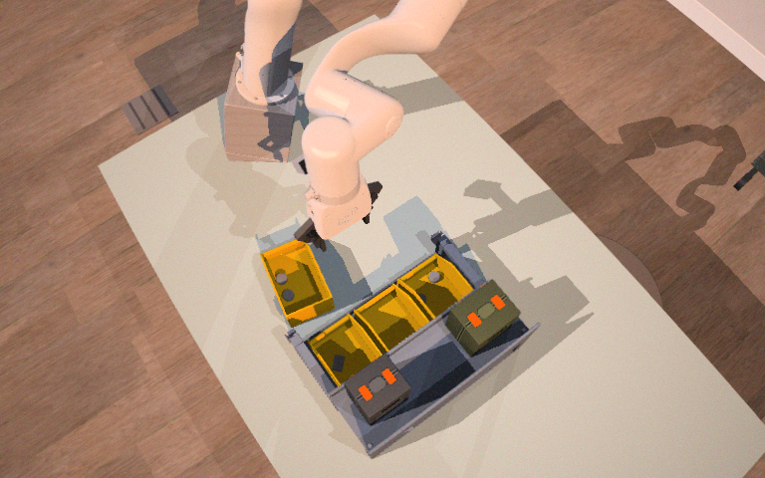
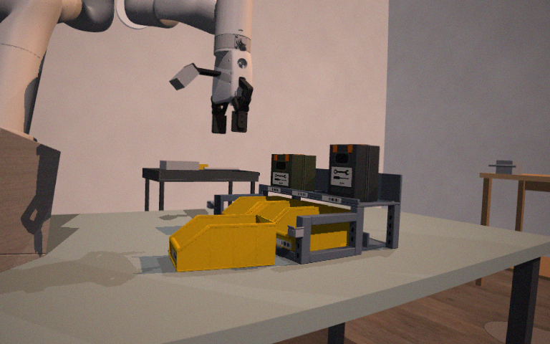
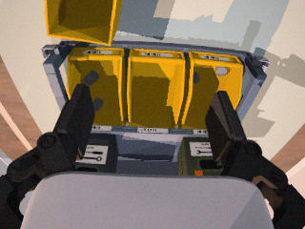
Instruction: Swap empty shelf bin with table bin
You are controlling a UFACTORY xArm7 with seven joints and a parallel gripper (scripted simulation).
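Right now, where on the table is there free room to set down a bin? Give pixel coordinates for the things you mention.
Free: the table top (image 1: 587, 388) (image 2: 121, 312) beyond the shelf's green-case side, and the patch between the robot's pedestal (image 1: 239, 132) (image 2: 23, 194) and the shelf (image 1: 369, 448) (image 2: 330, 254) (image 3: 56, 81). Crowded: the shelf's front corner, where the parts bin (image 1: 326, 290) (image 2: 227, 247) (image 3: 81, 39) stands close.

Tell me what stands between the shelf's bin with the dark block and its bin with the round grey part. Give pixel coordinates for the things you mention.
The empty open bin (image 1: 392, 321) (image 3: 154, 95) stands between them, in the middle place of the shelf (image 1: 451, 414) (image 3: 56, 81); the top and wrist views show it.
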